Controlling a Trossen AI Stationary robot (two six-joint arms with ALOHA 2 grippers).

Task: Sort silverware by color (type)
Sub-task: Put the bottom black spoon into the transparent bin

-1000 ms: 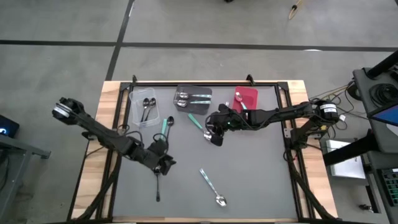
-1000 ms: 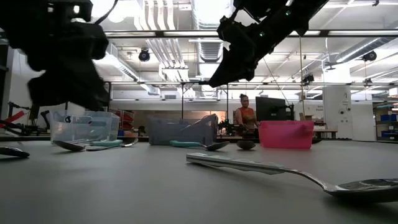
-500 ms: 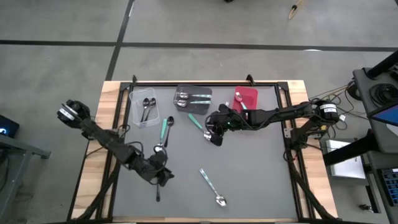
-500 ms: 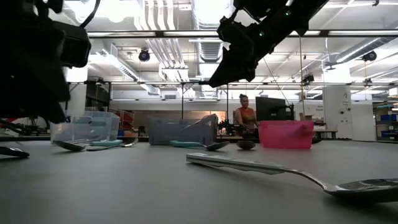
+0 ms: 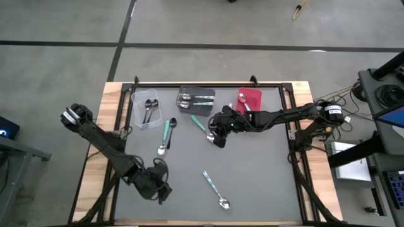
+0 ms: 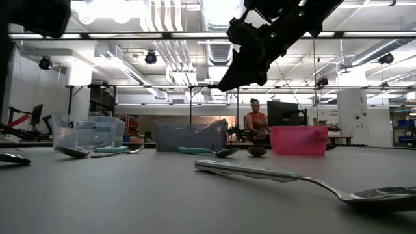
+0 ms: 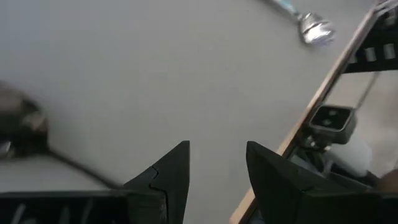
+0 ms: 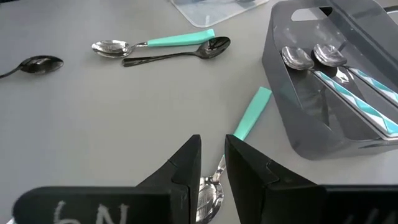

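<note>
My left gripper [image 5: 161, 189] [image 7: 217, 155] hangs open over the near left of the grey mat, nothing between its fingers. A black spoon [image 7: 22, 127] lies blurred on the mat just beside it. My right gripper [image 5: 213, 136] [image 8: 212, 149] hovers high over the mat's middle [image 6: 229, 81]. Its fingers stand narrowly apart and hold nothing. A teal-handled spoon [image 8: 250, 113] lies flat on the mat below them. A second teal-handled spoon [image 5: 165, 135] and a black spoon [image 5: 172, 128] lie side by side farther left. A spoon [image 5: 216, 188] with a teal-patterned handle lies near the front.
Along the far edge stand three bins. The clear one [image 5: 146, 111] holds black spoons, the dark grey one [image 5: 196, 99] holds teal-handled spoons, and the red one [image 5: 250, 99] holds one spoon. Wooden rails [image 5: 111, 126] border the mat. A person sits in the room behind.
My left gripper has travelled toward the table's near edge, passing along the black spoon, and has rolled as it went. It stays open. No spoon has moved.
</note>
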